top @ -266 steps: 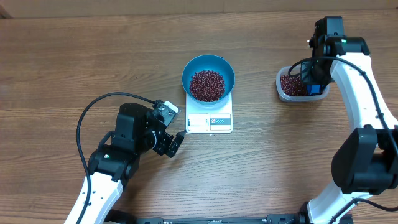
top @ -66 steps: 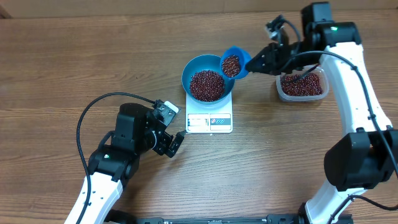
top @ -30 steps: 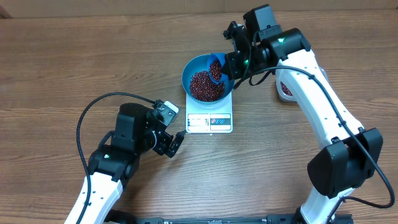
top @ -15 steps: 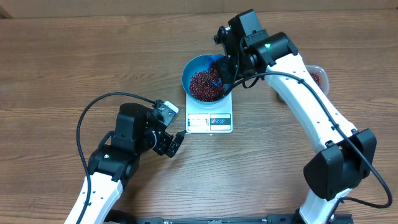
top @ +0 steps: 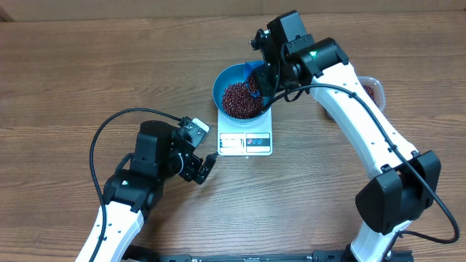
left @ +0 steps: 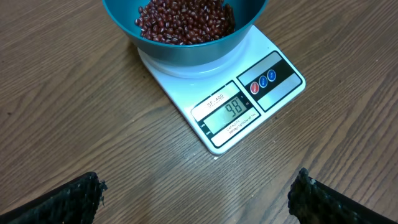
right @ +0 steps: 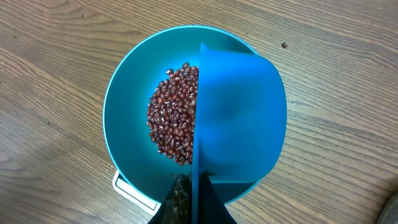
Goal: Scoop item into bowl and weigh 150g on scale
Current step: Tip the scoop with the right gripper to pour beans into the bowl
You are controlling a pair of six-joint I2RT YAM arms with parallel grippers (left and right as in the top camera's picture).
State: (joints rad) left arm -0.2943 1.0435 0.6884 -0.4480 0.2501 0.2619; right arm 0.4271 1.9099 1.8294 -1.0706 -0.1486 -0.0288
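The right arm rises from the near right corner of the wooden table [top: 73,73] and slants up and leftward, its white links stretched long and its wrist bent down over the right rim of the blue bowl [top: 222,78]. The right gripper [top: 263,74] is clamped tight on the handle of a small blue scoop [right: 239,118], which is rolled onto its side inside the bowl. In the right wrist view the scoop's straight edge runs down the bowl's middle and its rounded back hides the bowl's right half, so whether anything remains in it cannot be told. The maroon beans [top: 239,100] lie heaped in the bowl's bottom, showing left of the scoop. The bowl sits on the white scale [left: 249,99], whose display [left: 227,109] reads 98. Behind the right forearm, a clear tub [top: 371,89] with more beans peeks out at the right. The left arm is folded low at the near left, its wrist aimed at the scale, and the left gripper [left: 196,200] hangs just short of it with its jaws spread wide, holding nothing.
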